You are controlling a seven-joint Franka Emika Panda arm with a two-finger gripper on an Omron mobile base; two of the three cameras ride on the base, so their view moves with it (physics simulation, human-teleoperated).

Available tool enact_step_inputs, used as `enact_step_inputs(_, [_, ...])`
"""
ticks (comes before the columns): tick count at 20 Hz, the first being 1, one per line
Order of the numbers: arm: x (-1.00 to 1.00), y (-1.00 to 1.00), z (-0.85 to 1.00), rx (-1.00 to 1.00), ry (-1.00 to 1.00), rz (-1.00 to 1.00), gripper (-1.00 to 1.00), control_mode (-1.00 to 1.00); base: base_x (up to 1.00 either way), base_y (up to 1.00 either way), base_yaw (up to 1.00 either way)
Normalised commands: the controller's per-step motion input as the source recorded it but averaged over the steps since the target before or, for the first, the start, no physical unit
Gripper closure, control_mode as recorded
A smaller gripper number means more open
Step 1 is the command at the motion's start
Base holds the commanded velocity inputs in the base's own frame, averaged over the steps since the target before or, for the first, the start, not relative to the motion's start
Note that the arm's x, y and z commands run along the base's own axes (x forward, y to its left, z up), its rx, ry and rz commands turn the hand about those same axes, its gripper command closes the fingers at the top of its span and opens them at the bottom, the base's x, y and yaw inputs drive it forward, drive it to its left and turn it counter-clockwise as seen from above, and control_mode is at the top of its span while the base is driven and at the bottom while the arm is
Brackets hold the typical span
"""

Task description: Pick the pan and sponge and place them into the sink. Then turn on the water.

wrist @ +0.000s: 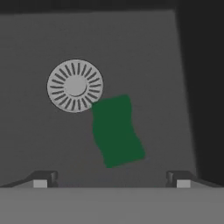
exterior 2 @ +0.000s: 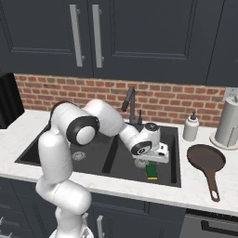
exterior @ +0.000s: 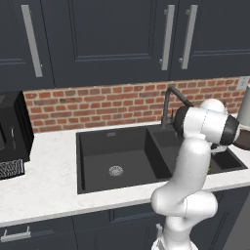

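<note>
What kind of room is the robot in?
It looks like a kitchen. There is a black sink with a faucet set in a white counter, a pan beside it, and dark cupboards above.

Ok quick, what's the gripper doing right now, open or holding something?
Gripper: open, holding nothing; the sponge lies free on the sink floor below it.

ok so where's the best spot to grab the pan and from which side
Probably the handle, from straight above. The pan lies flat on the counter right of the sink, its handle pointing toward the counter's front edge, narrow enough for the open gripper to close across.
</note>
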Motion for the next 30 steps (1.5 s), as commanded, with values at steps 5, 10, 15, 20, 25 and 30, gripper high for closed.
enact_step_inputs(5, [-0.56,0.04,0.91,-0.02,-0.01,-0.03,-1.0,-1.0,0.0,0.0,0.0])
enact_step_inputs(10, [-0.37,0.23,1.0,0.0,-0.01,-0.07,-1.0,-1.0,0.0,0.0,0.0])
enact_step_inputs(15, [-0.3,0.36,1.0,0.0,-0.01,-0.08,-1.0,-1.0,0.0,0.0,0.0])
enact_step_inputs(20, [-0.37,0.31,1.0,0.0,-0.01,-0.09,-1.0,-1.0,0.0,0.0,0.0])
enact_step_inputs(25, [-0.28,0.47,0.73,0.0,-0.06,-0.06,-1.0,-1.0,0.0,0.0,0.0])
enact_step_inputs(30, [-0.11,0.68,0.47,0.0,-0.1,-0.04,-1.0,-1.0,0.0,0.0,0.0])
